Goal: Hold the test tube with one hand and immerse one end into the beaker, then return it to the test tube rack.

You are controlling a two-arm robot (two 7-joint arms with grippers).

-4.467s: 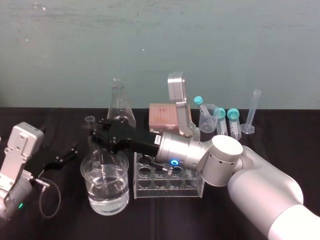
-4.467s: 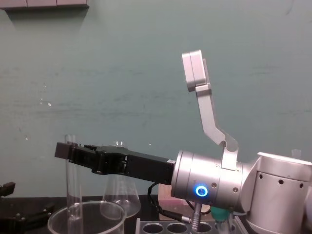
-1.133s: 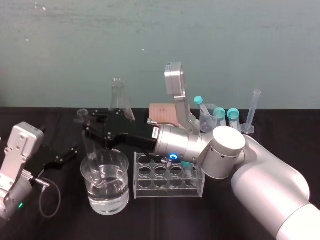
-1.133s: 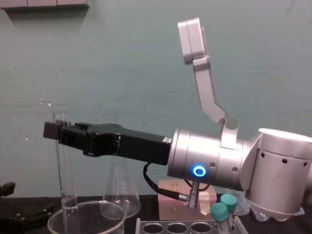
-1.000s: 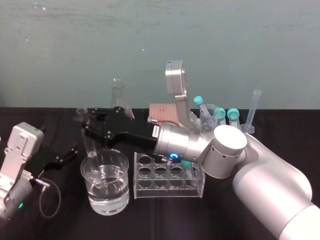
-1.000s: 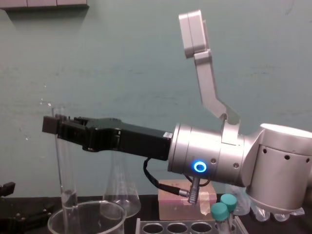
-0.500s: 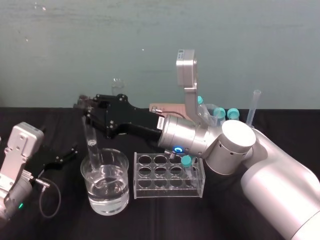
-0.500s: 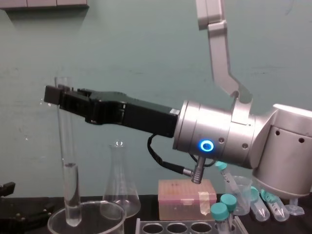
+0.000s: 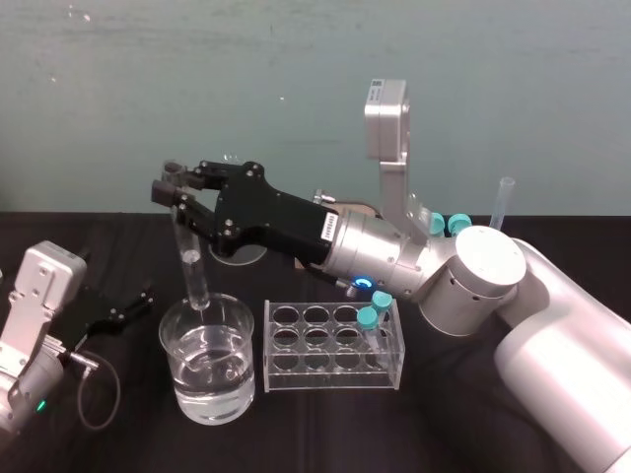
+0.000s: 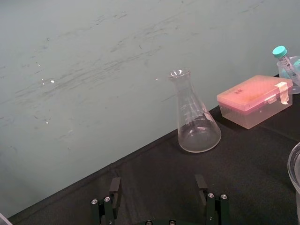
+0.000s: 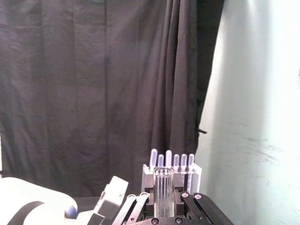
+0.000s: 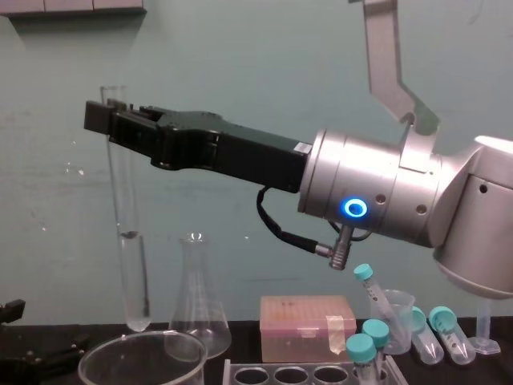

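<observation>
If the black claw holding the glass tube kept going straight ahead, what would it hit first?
Nothing near, probably. The right claw, shut on the test tube, points into open air; far ahead its wrist view shows a rack of tubes before a dark curtain. Depth is unclear.

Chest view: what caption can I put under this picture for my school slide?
Right end effector holds the test tube nearly upright, its round tip just over the beaker.

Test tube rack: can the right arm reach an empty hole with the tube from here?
Probably yes. The right gripper holds the test tube over the beaker; the rack stands just beside it with open holes, and two capped tubes take up one end.
</observation>
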